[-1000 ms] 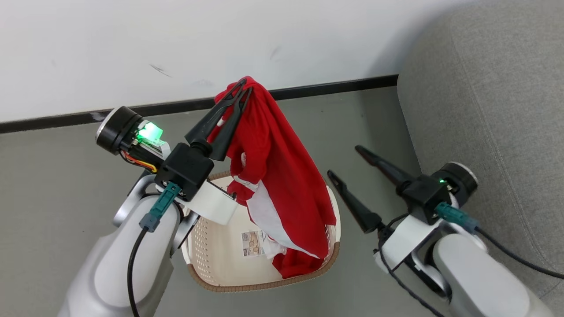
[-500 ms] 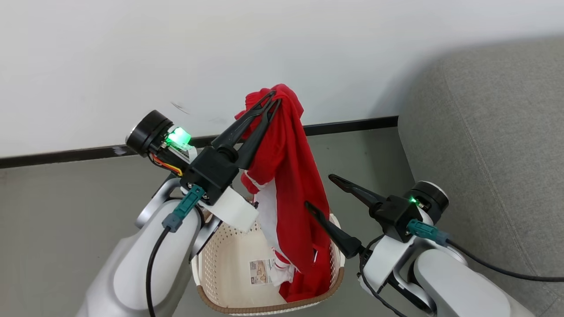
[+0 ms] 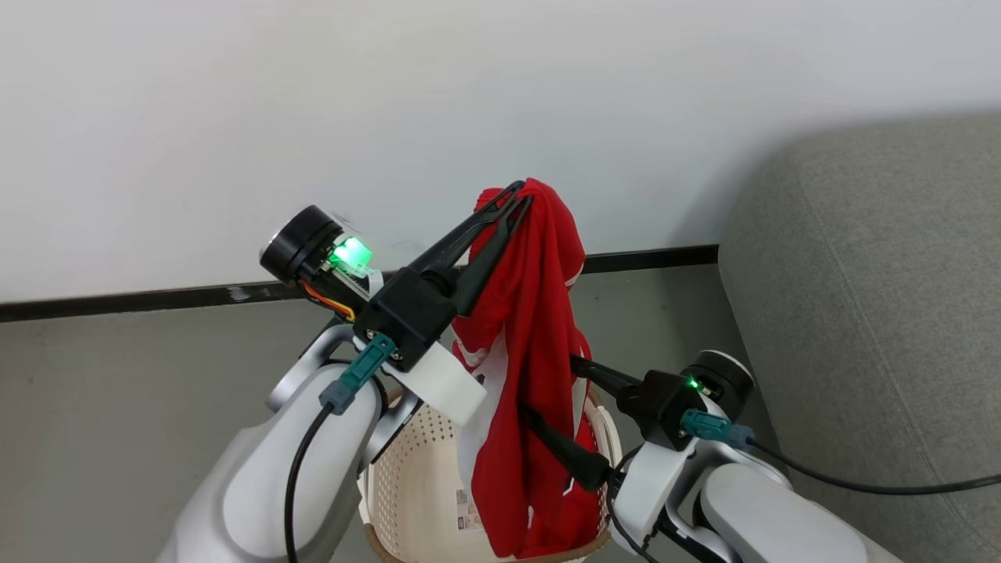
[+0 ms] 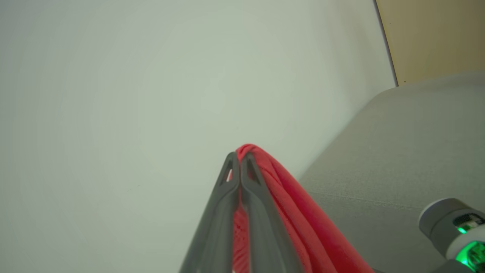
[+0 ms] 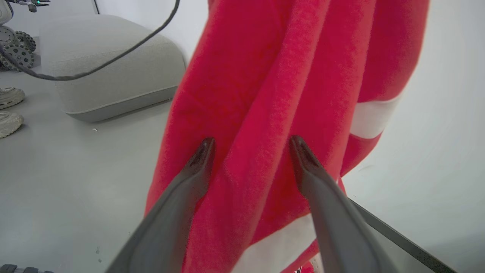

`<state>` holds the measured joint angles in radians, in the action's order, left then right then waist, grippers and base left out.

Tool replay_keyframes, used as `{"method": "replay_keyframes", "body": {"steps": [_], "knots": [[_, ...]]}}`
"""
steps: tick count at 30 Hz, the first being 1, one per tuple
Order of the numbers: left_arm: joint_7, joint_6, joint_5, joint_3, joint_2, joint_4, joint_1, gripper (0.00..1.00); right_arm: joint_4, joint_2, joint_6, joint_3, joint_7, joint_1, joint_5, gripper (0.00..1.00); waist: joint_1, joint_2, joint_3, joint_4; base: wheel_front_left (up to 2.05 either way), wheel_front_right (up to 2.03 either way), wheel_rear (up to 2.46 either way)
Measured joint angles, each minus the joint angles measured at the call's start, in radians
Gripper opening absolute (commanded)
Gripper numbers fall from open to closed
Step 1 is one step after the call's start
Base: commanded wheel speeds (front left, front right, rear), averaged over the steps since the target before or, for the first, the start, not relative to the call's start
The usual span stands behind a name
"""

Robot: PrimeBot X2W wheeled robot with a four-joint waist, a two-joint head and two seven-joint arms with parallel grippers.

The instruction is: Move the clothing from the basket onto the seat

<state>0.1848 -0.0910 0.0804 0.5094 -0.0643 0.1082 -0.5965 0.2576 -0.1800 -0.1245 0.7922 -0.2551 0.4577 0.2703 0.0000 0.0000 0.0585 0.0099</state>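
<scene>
Left tool [image 3: 516, 194], its two dark fingers pressed together on the top fold of a bright red sports garment [image 3: 536, 313], holds the clothing high in front of a white wall, above the black skirting strip [image 3: 156, 299]. The garment, marked with white stripes, hangs straight down from the pinch, and its lower end reaches into the cream-white perforated laundry basket [image 3: 414, 469], which stands on the grey floor [image 3: 117, 407] below. Right tool [image 3: 551, 385] stands spread wide at the middle of the hanging cloth, one finger on each side of a red fold, tips close against the fabric without clamping it. Grey fabric sofa [image 3: 860, 274], the seat, stands just to the robot's right of the basket, against the same wall; the garment hangs clear of it. A printed label [image 3: 468, 508] shows on the basket's inside bottom.
</scene>
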Motion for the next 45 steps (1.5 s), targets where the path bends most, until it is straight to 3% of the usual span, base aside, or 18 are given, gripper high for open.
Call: {"method": "replay_keyframes", "body": {"steps": [2, 3, 5, 9, 10, 11, 26, 27, 28, 30, 31, 32, 45], "knots": [[0.0, 0.0, 0.008, 0.007, 0.002, -0.004, 0.0, 0.0, 0.016, 0.0, 0.0, 0.003, 0.0, 0.001, -0.003, 1.0, 0.0, 0.0, -0.005, 0.005, 0.0, 0.0, 0.0], [-0.004, 0.0, 0.01, 0.008, 0.002, -0.006, 0.0, 0.0, 0.023, 0.001, 0.0, 0.002, 0.0, 0.003, -0.008, 0.94, 0.0, 0.0, -0.007, 0.007, 0.0, 0.0, 0.0], [-0.007, 0.0, 0.019, 0.011, 0.005, -0.009, 0.0, 0.0, 0.042, 0.003, 0.0, 0.001, 0.0, 0.01, -0.015, 0.55, 0.0, 0.0, -0.012, 0.01, 0.0, 0.0, 0.0], [-0.014, -0.001, 0.05, 0.011, 0.009, -0.012, 0.0, 0.0, 0.072, 0.016, 0.0, -0.006, 0.0, 0.029, -0.027, 0.27, 0.0, 0.0, -0.018, 0.015, 0.0, 0.0, 0.0], [-0.016, -0.001, 0.052, 0.011, 0.009, -0.012, 0.001, 0.0, 0.078, 0.018, 0.0, -0.006, 0.0, 0.031, -0.028, 0.1, 0.0, 0.0001, -0.019, 0.016, 0.0, 0.0, 0.0], [-0.016, -0.001, 0.055, 0.009, 0.009, -0.012, 0.003, 0.0, 0.082, 0.019, 0.0, -0.007, 0.0, 0.032, -0.028, 0.0, 0.0, 0.0, -0.02, 0.016, 0.0, 0.0, 0.0], [-0.023, 0.027, 0.115, -0.063, -0.004, 0.05, 0.109, 0.0, 0.071, 0.005, 0.0, -0.184, 0.0, 0.02, 0.018, 0.0, 0.0, 0.0, -0.015, -0.019, 0.0, 0.0, 0.0], [-0.018, 0.027, 0.121, -0.065, -0.005, 0.054, 0.119, 0.05, 0.066, 0.0, 0.0, -0.197, 0.0, 0.018, 0.021, 0.0, 0.0, 0.0, -0.015, -0.023, 0.0, 0.0, 0.0], [-0.015, 0.027, 0.124, -0.066, -0.004, 0.059, 0.128, 0.25, 0.062, -0.006, 0.0, -0.21, 0.0, 0.018, 0.022, 0.0, 0.0, 0.0, -0.016, -0.027, 0.0, 0.0, 0.0], [-0.01, 0.027, 0.135, -0.069, -0.003, 0.067, 0.147, 0.47, 0.054, -0.019, 0.0, -0.237, 0.0, 0.015, 0.025, 0.0, 0.0, 0.0, -0.016, -0.035, 0.0, 0.0, 0.0], [-0.005, 0.027, 0.141, -0.071, -0.002, 0.071, 0.156, 0.82, 0.051, -0.025, 0.0, -0.248, 0.0, 0.015, 0.029, 0.0, 0.0, 0.0, -0.017, -0.038, 0.0, 0.0, 0.0], [-0.001, 0.027, 0.145, -0.072, -0.002, 0.073, 0.164, 1.0, 0.047, -0.031, 0.0, -0.26, 0.0, 0.015, 0.029, 0.0, 0.0, 0.0, -0.018, -0.042, 0.0, 0.0, 0.0], [0.029, 0.013, 0.202, -0.042, 0.002, 0.089, 0.248, 1.0, -0.037, -0.083, 0.0, -0.46, 0.0, 0.006, 0.044, 0.0, 0.0001, 0.0, -0.04, -0.091, 0.0, 0.0, 0.0]]}}
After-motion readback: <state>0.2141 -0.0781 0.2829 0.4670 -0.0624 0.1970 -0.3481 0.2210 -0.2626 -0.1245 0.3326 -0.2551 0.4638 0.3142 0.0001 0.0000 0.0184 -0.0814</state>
